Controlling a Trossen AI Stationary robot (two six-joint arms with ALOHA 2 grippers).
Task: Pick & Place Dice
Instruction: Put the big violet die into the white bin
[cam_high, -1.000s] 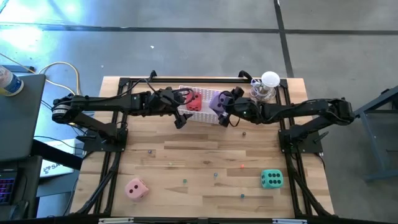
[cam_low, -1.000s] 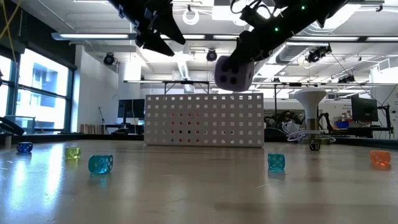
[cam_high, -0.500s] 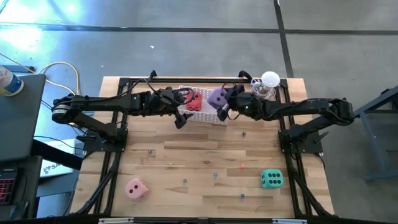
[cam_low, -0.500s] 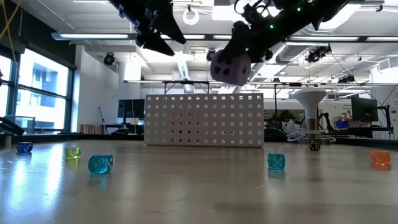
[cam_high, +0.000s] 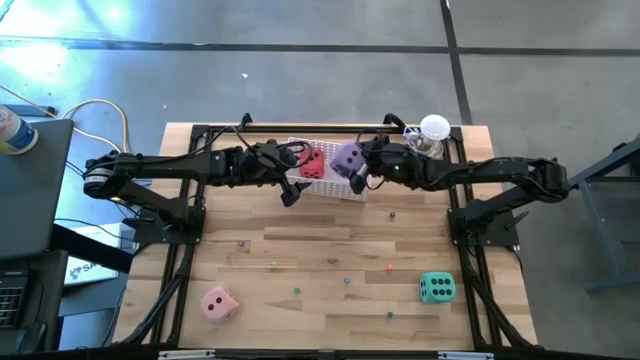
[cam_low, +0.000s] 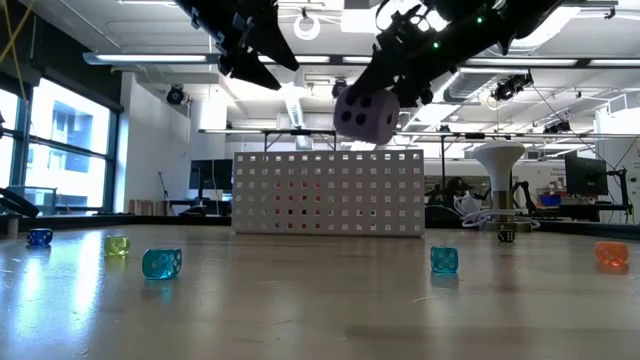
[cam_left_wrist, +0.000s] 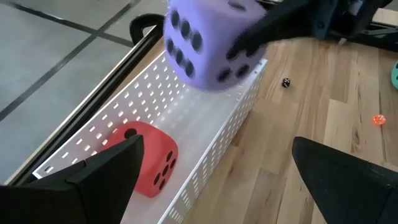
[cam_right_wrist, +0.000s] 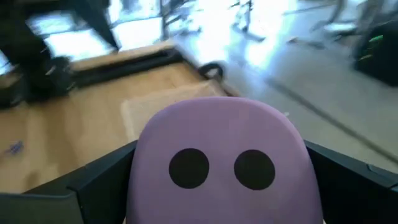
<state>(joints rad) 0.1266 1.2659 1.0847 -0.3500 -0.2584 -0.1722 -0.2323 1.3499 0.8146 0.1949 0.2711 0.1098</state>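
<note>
My right gripper holds the purple die, which hangs above the right end of the white perforated basket. The red die lies on the basket's floor toward its left end. Over that left end my left gripper stands open, nothing between its fingers. The green die rests on the table near the front right. At the front left sits the pink die. My right gripper pinches the purple die between its two fingers, on two opposite faces. The fingers come from the table's right, slanting a little downward. The die is lifted clear, above the basket's rim, and sits tilted in the hold.
Several small coloured dice lie scattered over the wooden table between the basket and the near edge. A white-capped, mushroom-shaped object stands at the far right, beside my right arm. The arms' black frames run along both table sides.
My right gripper has rolled about its own axis and swung a little toward the table's left and far edge, carrying the purple die. The die has turned with it, risen slightly, and now hangs farther over the basket.
</note>
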